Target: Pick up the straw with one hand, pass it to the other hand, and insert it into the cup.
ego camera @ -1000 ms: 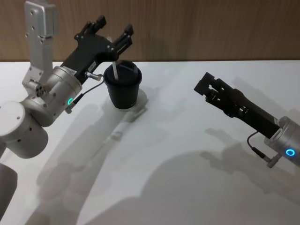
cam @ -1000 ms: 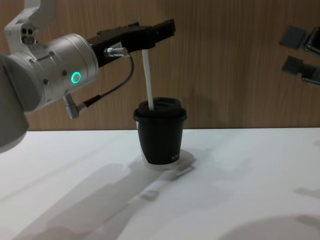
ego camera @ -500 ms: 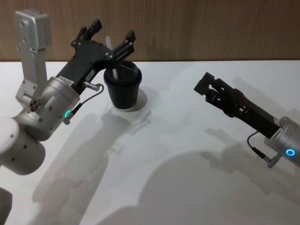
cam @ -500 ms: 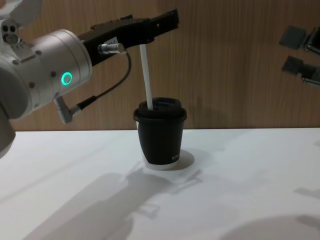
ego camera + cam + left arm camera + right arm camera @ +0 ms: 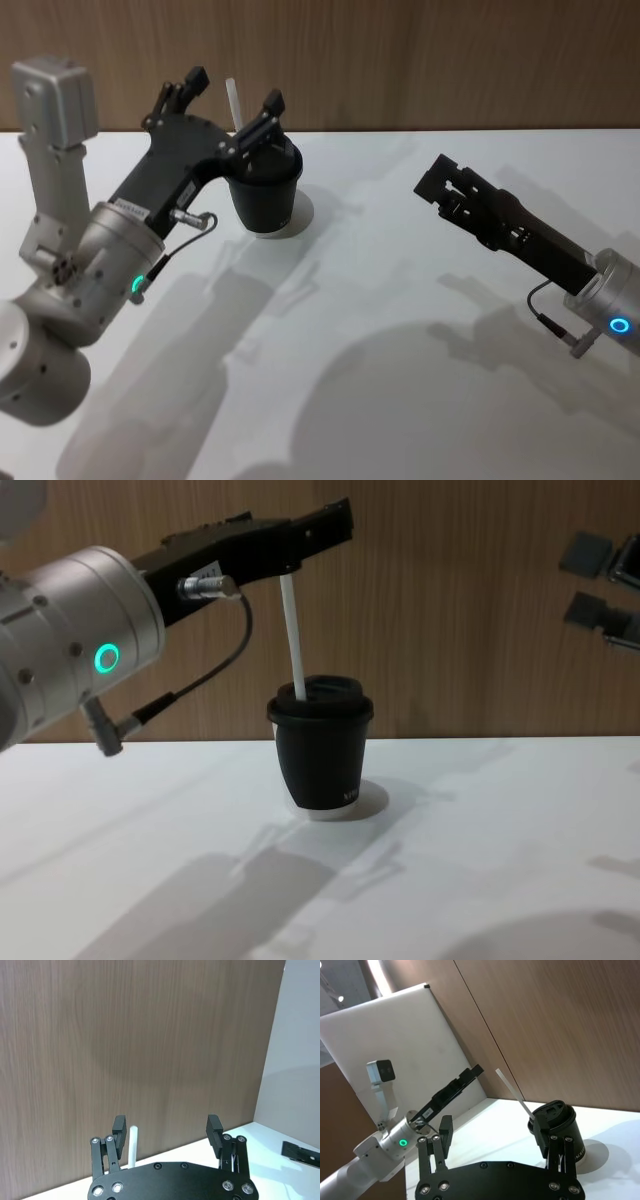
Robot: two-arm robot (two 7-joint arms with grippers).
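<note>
The white straw [image 5: 233, 100] stands tilted in the lid of the black cup [image 5: 265, 195], its lower end inside. My left gripper [image 5: 230, 90] is open near the straw's top end, its fingertips short of the straw. In the left wrist view the straw [image 5: 132, 1144] rises close beside one finger, with a wide gap to the other. From the chest, the straw [image 5: 293, 640] leans out of the cup [image 5: 322, 752] up to the left gripper [image 5: 330, 528]. My right gripper [image 5: 432, 180] hangs open to the right, apart from the cup [image 5: 558, 1125].
The cup sits on a white table [image 5: 400, 330] near its far edge, with a brown wood wall [image 5: 450, 60] right behind. Open tabletop lies between the two arms and in front of the cup.
My left arm has drawn back toward me and risen slightly, its open fingers clear of the straw's top. The straw stays in the cup. The right arm has not moved.
</note>
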